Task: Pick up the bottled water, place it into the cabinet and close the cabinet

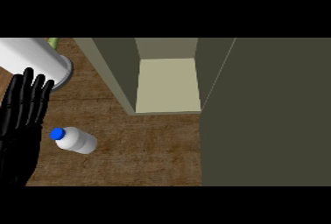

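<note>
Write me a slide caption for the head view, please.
Bottled water sits on the wooden counter beside the open left hand, before the open cabinet.
</note>
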Available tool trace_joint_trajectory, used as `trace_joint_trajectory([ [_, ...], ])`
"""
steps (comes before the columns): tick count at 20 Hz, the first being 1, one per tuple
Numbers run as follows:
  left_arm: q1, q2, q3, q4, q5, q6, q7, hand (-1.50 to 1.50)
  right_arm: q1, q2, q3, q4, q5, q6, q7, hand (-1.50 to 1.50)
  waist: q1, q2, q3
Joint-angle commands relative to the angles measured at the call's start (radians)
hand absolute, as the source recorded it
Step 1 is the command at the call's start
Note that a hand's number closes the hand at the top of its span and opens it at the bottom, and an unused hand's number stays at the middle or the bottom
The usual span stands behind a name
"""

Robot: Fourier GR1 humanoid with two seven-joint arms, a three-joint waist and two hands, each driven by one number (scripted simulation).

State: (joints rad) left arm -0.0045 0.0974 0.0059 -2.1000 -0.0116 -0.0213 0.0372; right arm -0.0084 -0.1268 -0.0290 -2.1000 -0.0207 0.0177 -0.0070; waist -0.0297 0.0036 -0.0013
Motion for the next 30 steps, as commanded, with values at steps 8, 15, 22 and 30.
trace_joint_trajectory([
  [8,0.064,0.228,0.018,0.143,0.631,-0.579,-0.024,-1.50,0.102,0.008,0.136,-0.077,-0.062,0.100,0.051,-1.50,0.030,-0.002,-0.005],
  [15,0.076,0.559,0.228,0.336,1.086,-0.849,0.052,-1.50,0.179,0.041,0.255,-0.241,-0.012,0.061,0.162,-1.50,0.027,-0.008,-0.001],
  [22,0.055,0.718,0.255,0.556,1.281,-0.981,0.117,-1.50,0.218,0.049,0.334,-0.396,0.026,0.035,0.294,-1.50,0.025,-0.005,0.001],
  [30,0.038,0.719,0.303,0.598,1.222,-1.039,0.164,-1.50,0.278,0.072,0.435,-0.420,0.122,-0.004,0.288,-1.50,0.026,-0.006,0.001],
])
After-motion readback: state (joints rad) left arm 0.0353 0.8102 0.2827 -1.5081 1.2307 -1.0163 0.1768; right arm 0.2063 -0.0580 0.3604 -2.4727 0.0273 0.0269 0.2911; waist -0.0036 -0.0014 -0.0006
